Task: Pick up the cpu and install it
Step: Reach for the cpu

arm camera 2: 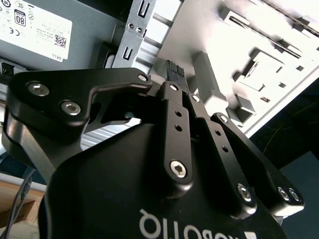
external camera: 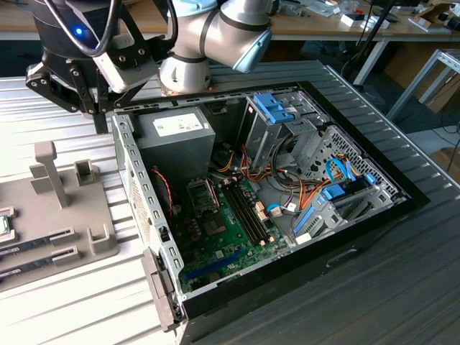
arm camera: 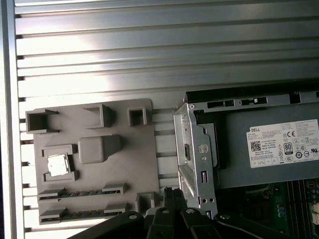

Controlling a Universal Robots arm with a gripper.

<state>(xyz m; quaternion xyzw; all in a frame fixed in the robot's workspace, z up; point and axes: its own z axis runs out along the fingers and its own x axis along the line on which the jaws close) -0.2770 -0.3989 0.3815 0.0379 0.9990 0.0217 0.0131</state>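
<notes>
The cpu (arm camera: 57, 165) is a small silvery square with a green rim, lying in a recess of the grey holder tray (arm camera: 124, 149) beside the computer; in the exterior view the cpu (external camera: 3, 224) sits at the far left edge. My gripper (external camera: 100, 118) hangs above the case's wall near the power supply, between tray and case. Both wrist views show its black fingertips (arm camera: 173, 193) pressed together, shut on nothing. The gripper (arm camera 2: 174, 70) is well apart from the cpu. The motherboard's socket (external camera: 203, 195) lies inside the open case.
The open computer case (external camera: 144, 215) has a raised metal wall next to the tray. The grey power supply (external camera: 176, 133) fills its back corner. Drive cages and cables (external camera: 287, 136) crowd the exterior view's right. Two memory sticks (external camera: 36, 244) lie in the tray's slots.
</notes>
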